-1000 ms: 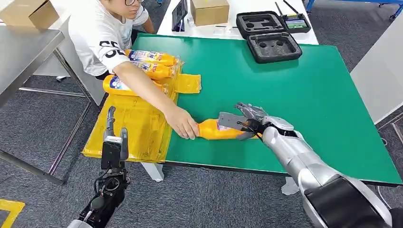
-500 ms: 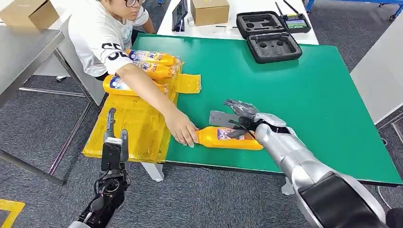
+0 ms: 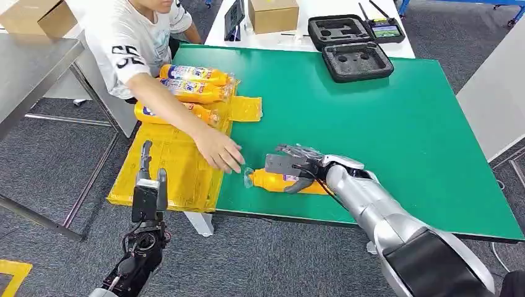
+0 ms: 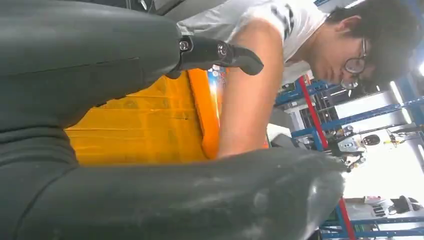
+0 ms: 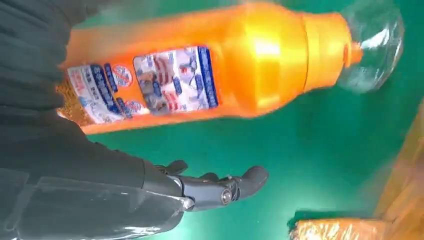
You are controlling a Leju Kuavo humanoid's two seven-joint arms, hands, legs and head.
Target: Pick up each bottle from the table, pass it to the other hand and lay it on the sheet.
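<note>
An orange bottle (image 3: 278,181) (image 5: 200,75) with a clear cap lies on its side on the green table (image 3: 384,124), near the front edge. My right hand (image 3: 296,166) reaches over its body, thumb on the near side and fingers (image 5: 215,187) stretched out on the far side, not closed around it. A person's hand (image 3: 218,151) hovers just left of the cap, apart from it. The yellow sheet (image 3: 173,167) (image 4: 140,120) hangs off the table's left edge, with three orange bottles (image 3: 192,91) lying at its far end. My left hand (image 3: 148,189) (image 4: 100,75) is raised in front of the sheet, holding nothing.
A black foam case (image 3: 350,43), a remote (image 3: 385,29) and a cardboard box (image 3: 272,13) sit at the back. The person (image 3: 133,43) leans in from the far left. A metal table (image 3: 31,68) stands at the left, a white surface (image 3: 495,93) at the right.
The person's hand has let go of the bottle's cap end and pulled back toward the sheet. My right hand has shifted left and the bottle slightly toward the front edge. The left hand has stayed still.
</note>
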